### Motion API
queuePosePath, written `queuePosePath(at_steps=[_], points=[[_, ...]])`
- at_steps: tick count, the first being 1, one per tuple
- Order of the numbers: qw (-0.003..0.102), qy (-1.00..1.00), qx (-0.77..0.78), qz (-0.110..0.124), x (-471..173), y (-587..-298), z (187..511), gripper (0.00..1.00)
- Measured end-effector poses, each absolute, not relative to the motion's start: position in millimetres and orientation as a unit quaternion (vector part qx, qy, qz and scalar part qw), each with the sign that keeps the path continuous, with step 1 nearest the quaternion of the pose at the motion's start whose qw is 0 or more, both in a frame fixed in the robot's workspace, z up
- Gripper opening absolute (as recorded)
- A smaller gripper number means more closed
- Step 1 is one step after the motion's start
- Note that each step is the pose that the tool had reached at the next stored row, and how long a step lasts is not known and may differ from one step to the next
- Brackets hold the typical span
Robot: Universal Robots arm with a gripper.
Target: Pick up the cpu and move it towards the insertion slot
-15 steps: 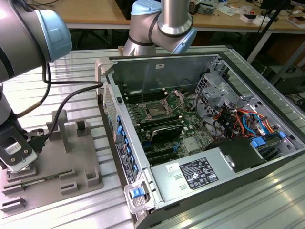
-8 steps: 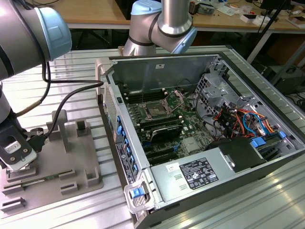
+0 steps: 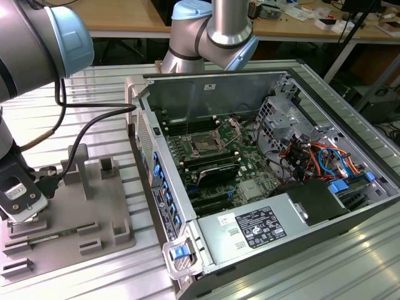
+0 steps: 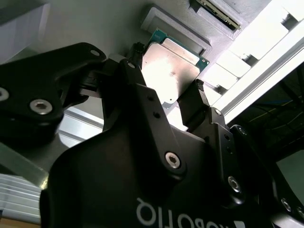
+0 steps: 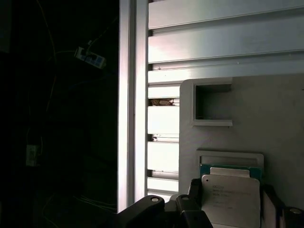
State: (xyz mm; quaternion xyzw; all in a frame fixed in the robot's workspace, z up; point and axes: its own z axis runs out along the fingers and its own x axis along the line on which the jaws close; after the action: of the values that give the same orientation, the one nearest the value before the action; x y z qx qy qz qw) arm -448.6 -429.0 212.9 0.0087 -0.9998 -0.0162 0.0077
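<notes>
Held tight: the cpu, with the jaws of the gripper closed on two of its edges. Held flat, shiny face up, just above a shallow pocket of the grey tray, low at the exterior view's left. Square, so no long side; edges lined up with the pocket's walls. Silvery-white on top, with a thin green rim and faint small print. Close by on the tray, raised blocks and a black cable running down toward the gripper. Further to the exterior view's right, an open computer case on the slatted metal table. Inside it, well apart from the cpu, the insertion slot, dark in the middle with a silver frame. Standing between tray and slot, the case's side wall with blue clips.
</notes>
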Motion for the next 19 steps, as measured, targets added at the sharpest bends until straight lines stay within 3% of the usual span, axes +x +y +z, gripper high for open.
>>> queuePosePath(at_steps=[19], points=[[0.008, -1.000, 0.009, -0.015, -445, -429, 228, 0.55]])
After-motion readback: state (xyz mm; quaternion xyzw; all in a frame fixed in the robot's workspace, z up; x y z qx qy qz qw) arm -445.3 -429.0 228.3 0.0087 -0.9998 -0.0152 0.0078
